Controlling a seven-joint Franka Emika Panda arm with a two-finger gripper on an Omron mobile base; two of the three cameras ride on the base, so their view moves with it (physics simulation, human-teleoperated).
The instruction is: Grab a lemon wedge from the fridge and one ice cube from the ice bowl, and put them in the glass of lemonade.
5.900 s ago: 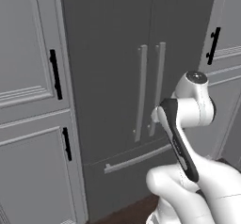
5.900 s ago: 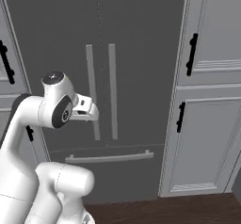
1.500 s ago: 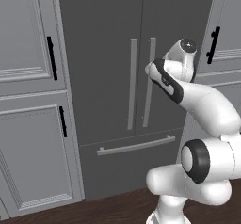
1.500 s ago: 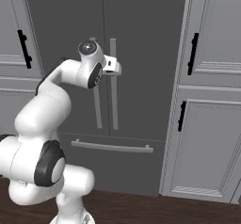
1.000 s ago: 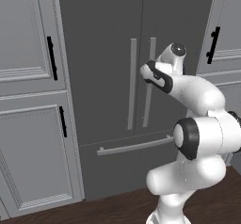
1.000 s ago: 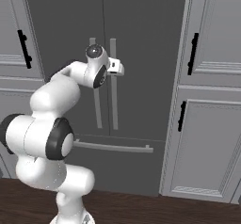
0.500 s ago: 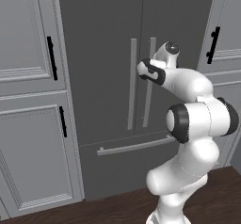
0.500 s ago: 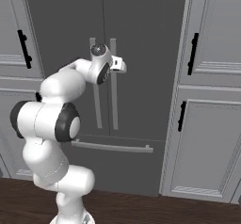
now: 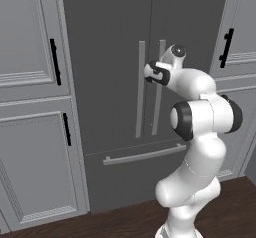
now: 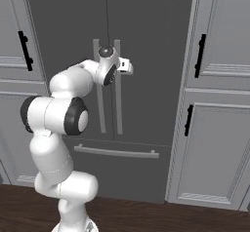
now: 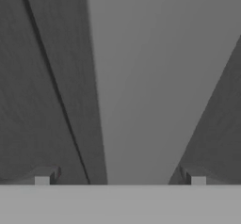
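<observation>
Tall dark grey fridge — both doors shut, long pale bar handles, pincer spread wide astride one handle

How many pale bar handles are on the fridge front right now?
3: two upright ones flanking the centre seam, the left door handle and the right door handle, the latter partly behind the gripper, plus a horizontal drawer handle below.
</observation>
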